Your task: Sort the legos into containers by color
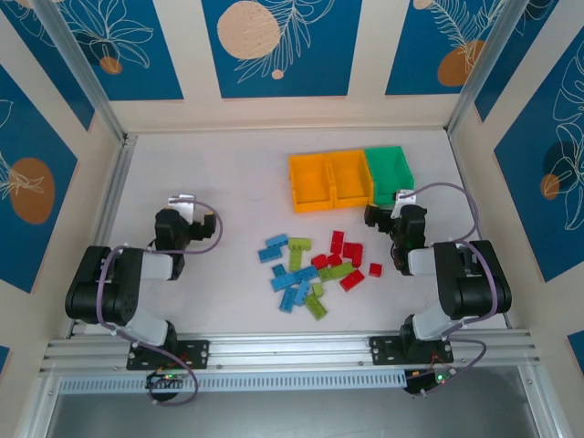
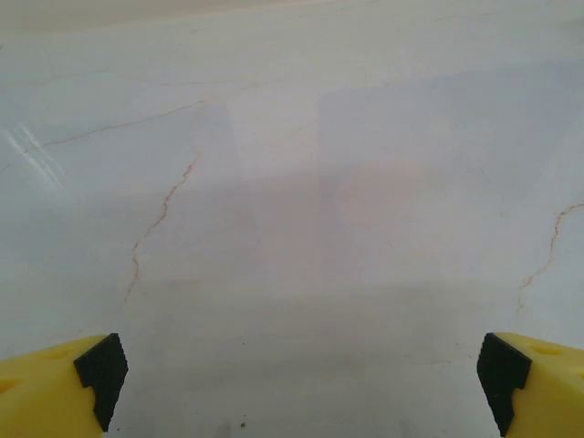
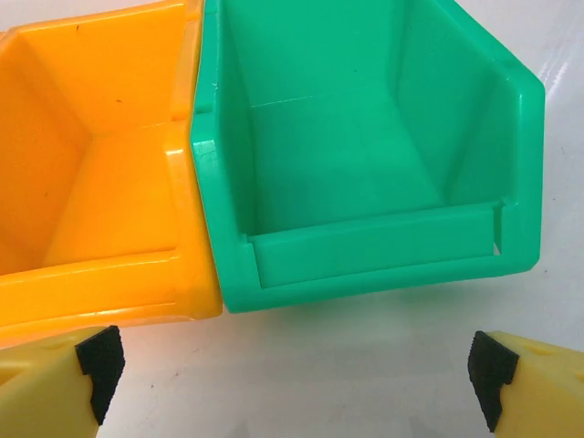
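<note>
The legos lie loose in a cluster mid-table: blue ones [image 1: 285, 266] on the left, lime green ones [image 1: 316, 307] among them, red ones [image 1: 348, 253] on the right. The containers stand in a row behind them: two orange-yellow bins [image 1: 313, 182] [image 1: 350, 178] and a green bin [image 1: 390, 167]. My left gripper [image 1: 185, 205] [image 2: 297, 383] hovers open over bare table, well left of the cluster. Just in front of the green bin [image 3: 365, 155], my right gripper [image 1: 394, 203] [image 3: 297, 379] is also open and holds nothing. The green bin and its orange neighbour [image 3: 100, 182] look empty inside.
White walls with blue panels enclose the table [image 1: 228, 173] on three sides. A metal rail [image 1: 292, 347] along the near edge carries both arm bases. Bare surface lies left of the legos and behind the left gripper.
</note>
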